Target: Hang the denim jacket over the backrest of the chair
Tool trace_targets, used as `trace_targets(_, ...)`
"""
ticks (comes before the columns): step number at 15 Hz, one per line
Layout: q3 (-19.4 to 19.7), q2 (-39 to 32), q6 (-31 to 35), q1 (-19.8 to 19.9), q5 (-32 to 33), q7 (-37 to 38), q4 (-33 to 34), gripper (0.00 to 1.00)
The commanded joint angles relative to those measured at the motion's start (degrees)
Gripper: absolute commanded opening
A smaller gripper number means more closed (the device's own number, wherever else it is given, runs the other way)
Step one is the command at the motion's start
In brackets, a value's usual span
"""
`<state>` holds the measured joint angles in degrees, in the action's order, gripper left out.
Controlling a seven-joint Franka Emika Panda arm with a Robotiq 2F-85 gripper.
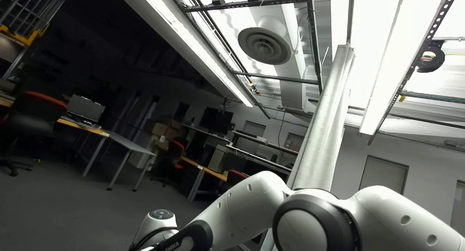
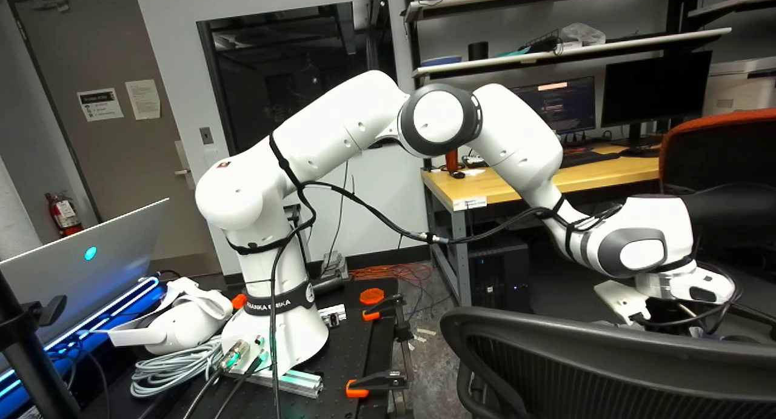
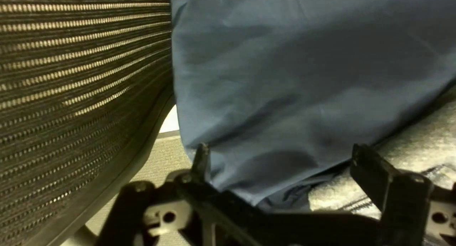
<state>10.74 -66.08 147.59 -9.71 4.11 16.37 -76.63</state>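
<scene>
In the wrist view the gripper (image 3: 281,150) has its two fingers (image 3: 372,174) wide apart, with the blue jacket (image 3: 285,78) showing between and beyond them. The jacket lies alongside the mesh backrest (image 3: 71,78) of the chair (image 3: 99,192); whether the two touch I cannot tell, and what bears the jacket is hidden.

In an exterior view the foot (image 2: 300,337) of the robot arm (image 2: 339,125) stands on the black worktop (image 2: 351,352). The arm reaches well past the worktop's right edge, as seen there, and curves down behind the top of the backrest, which hides the fingers there. The chair stands apart from the worktop, beyond that same edge.

One clamp (image 2: 388,304) sits on the right edge close to the far right corner, another clamp (image 2: 382,381) farther along the same edge. On the side of the foot away from that edge lie a white headset (image 2: 188,322) and a coil of grey cable (image 2: 173,367). Out past the far right corner is a wooden desk (image 2: 582,177) bearing two monitors (image 2: 658,91).
</scene>
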Motion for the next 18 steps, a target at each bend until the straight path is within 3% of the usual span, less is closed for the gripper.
trace_targets(1,1.9,-8.1,-4.6,-1.0,1.1,3.3,13.3,1.0)
trace_targets(12,2.8,-19.4,-13.0,-2.5,0.7,8.0,29.4,1.0)
trace_targets(14,2.2,-20.3,-14.5,-1.9,1.4,8.6,30.7,0.74)
trace_targets(18,2.3,-20.7,-15.8,-2.1,2.0,8.8,31.4,0.42)
